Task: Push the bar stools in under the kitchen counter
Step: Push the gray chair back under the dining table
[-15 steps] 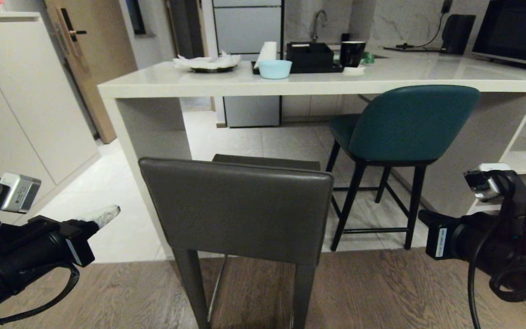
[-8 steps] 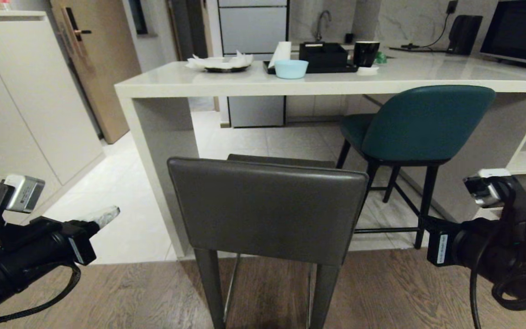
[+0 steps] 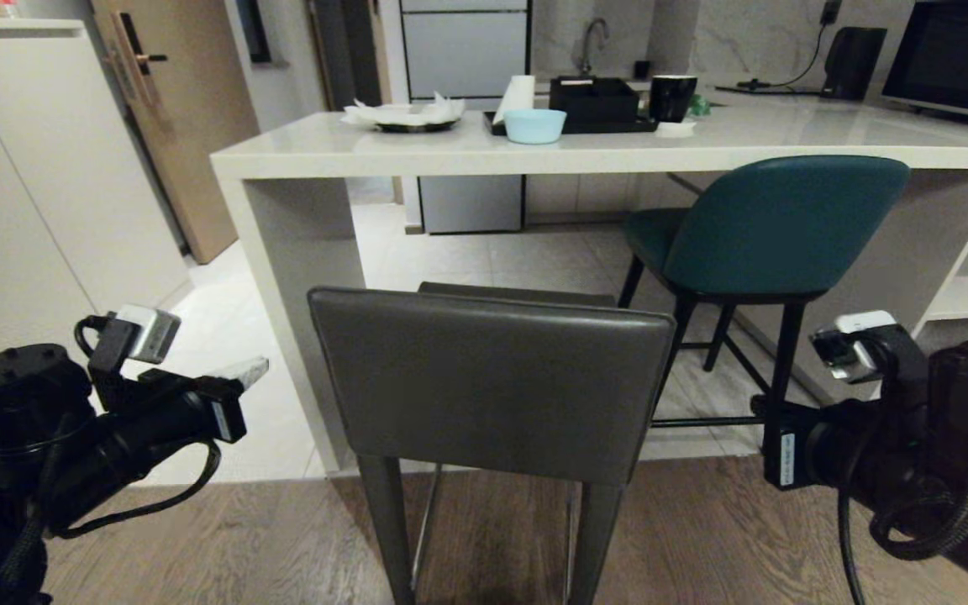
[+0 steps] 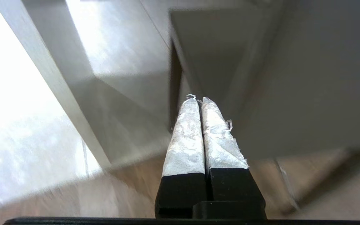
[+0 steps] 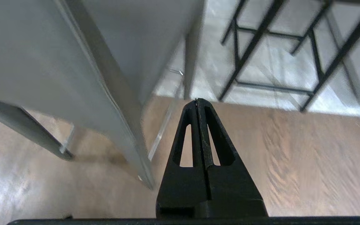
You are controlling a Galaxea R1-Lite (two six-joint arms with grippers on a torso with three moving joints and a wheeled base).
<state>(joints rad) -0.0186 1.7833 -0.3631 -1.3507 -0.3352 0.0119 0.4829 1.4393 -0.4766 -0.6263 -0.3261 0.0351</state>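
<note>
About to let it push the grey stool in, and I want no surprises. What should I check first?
1. Left claw shut for pushing: ok.
2. Right claw shut: ok.
3. Either claw touching the grey stool: not ok, both apart from it.
4. Gap under the kitchen counter ahead of the stool open: ok.
5. Teal stool clear of its path: ok, it stands to the right.

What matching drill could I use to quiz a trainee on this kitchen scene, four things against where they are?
Things:
1. grey stool
2. teal stool
3. light blue bowl
4. left gripper

Places:
A. on the counter top
B. seat tucked under the counter
C. beside the grey stool's back, fingers shut
D. out in front of the counter, legs on the wood floor

Pairs: 1-D, 2-B, 3-A, 4-C
</note>
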